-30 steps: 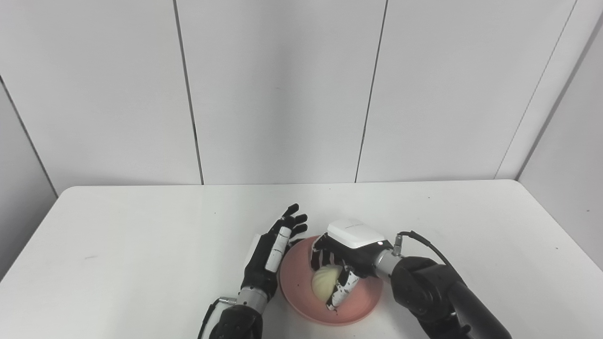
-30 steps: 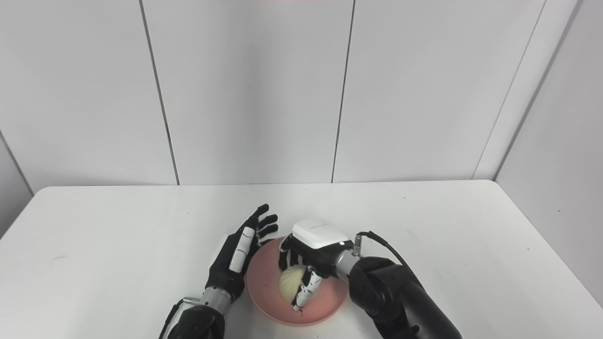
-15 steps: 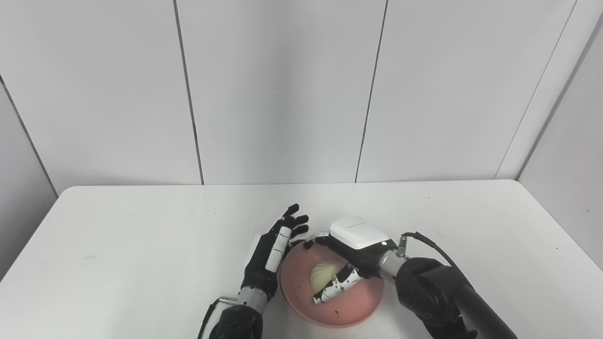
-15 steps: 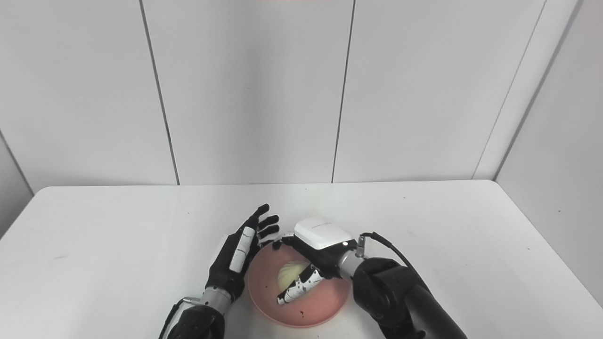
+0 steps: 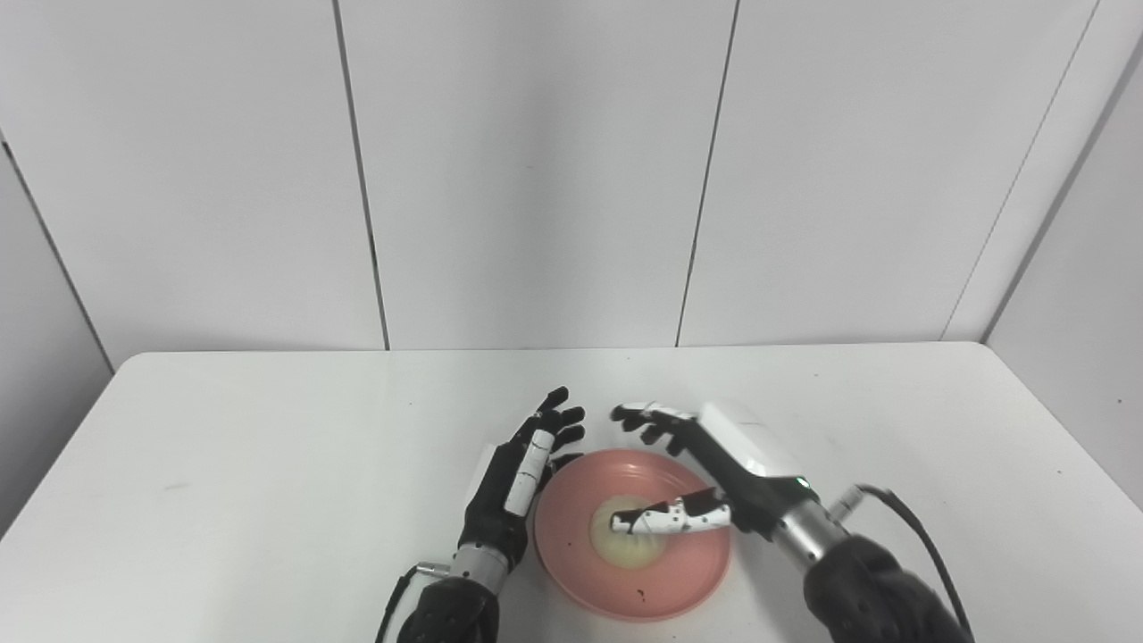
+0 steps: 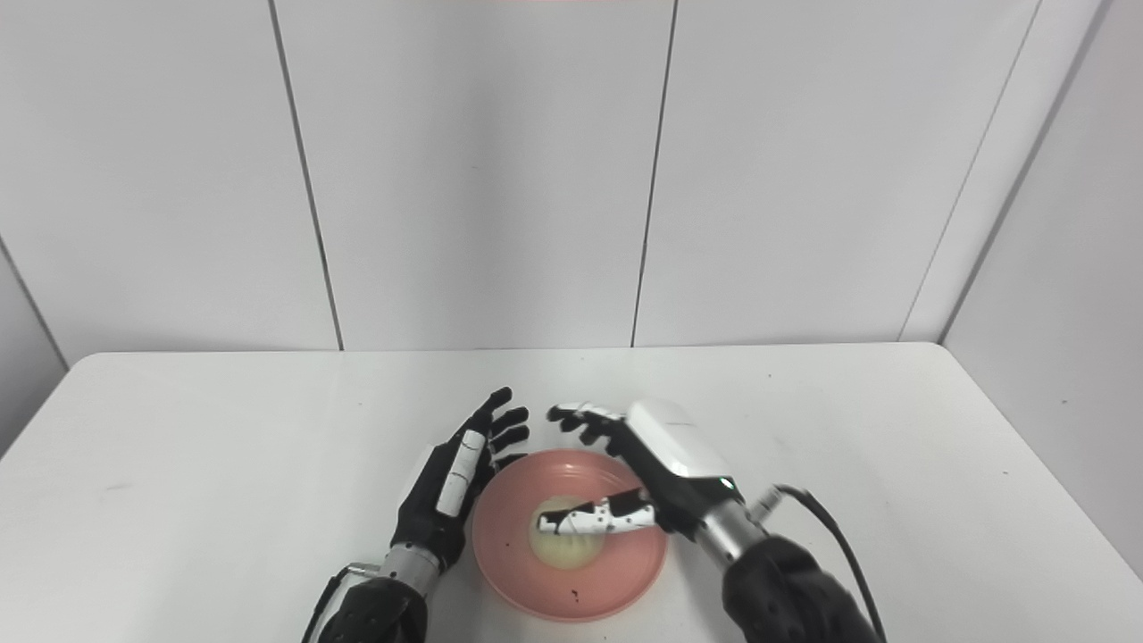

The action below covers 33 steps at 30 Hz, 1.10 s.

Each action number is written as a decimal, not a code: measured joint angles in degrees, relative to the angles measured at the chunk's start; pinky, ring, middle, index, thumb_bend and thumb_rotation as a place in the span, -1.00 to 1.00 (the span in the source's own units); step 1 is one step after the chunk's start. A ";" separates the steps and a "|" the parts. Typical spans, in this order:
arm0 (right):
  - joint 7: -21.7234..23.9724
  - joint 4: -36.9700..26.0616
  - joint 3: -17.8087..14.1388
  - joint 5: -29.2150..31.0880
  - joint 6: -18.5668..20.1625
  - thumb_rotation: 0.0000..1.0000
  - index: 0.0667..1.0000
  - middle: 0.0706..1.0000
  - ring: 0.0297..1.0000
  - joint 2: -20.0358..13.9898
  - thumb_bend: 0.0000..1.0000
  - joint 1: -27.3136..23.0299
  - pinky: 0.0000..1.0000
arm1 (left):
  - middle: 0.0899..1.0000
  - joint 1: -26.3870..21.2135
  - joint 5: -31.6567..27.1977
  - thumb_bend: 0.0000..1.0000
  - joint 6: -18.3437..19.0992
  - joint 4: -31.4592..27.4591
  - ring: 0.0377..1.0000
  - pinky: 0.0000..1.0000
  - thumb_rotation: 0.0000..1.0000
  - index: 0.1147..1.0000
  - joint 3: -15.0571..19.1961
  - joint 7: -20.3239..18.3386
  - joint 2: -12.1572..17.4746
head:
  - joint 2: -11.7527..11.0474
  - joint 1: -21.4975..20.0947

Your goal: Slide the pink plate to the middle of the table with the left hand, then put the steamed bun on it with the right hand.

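Resting on pink plate (image 5: 665,585), steamed bun (image 5: 625,546) released; right hand (image 5: 714,464) spread empty, left hand (image 5: 518,478) open, empty, beside rim.

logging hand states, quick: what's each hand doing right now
Left hand: open, holding nothing, beside the pink plate.
Right hand: open, fingers spread above the steamed bun, not gripping it.
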 measured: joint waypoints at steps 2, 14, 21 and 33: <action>-4.87 3.12 -3.33 5.14 -4.04 0.40 0.48 0.38 0.27 3.44 0.48 1.81 0.10 | 0.69 0.00 0.00 0.67 -0.29 0.13 0.70 0.52 0.81 0.74 0.09 0.06 0.00 | -0.17 0.09; -9.47 16.65 -15.68 36.63 -13.95 0.85 0.71 0.65 0.56 13.30 0.61 0.20 0.48 | 0.96 3.17 0.91 0.51 -1.46 -3.04 0.96 0.94 0.80 0.88 0.91 4.83 -0.62 | 0.88 -0.78; -7.23 17.29 -15.53 40.55 -7.87 0.89 0.81 0.79 0.68 13.38 0.64 -0.13 0.62 | 1.00 4.41 3.86 0.50 -0.24 -5.37 1.00 1.00 0.85 0.91 -0.30 6.04 0.37 | 1.32 -4.38; -7.37 16.84 -14.42 39.69 -4.71 0.94 0.86 0.86 0.74 13.57 0.66 -0.15 0.70 | 1.00 5.39 4.05 0.43 1.22 -7.64 1.00 1.00 0.82 0.99 -0.43 6.20 0.82 | 2.19 -4.48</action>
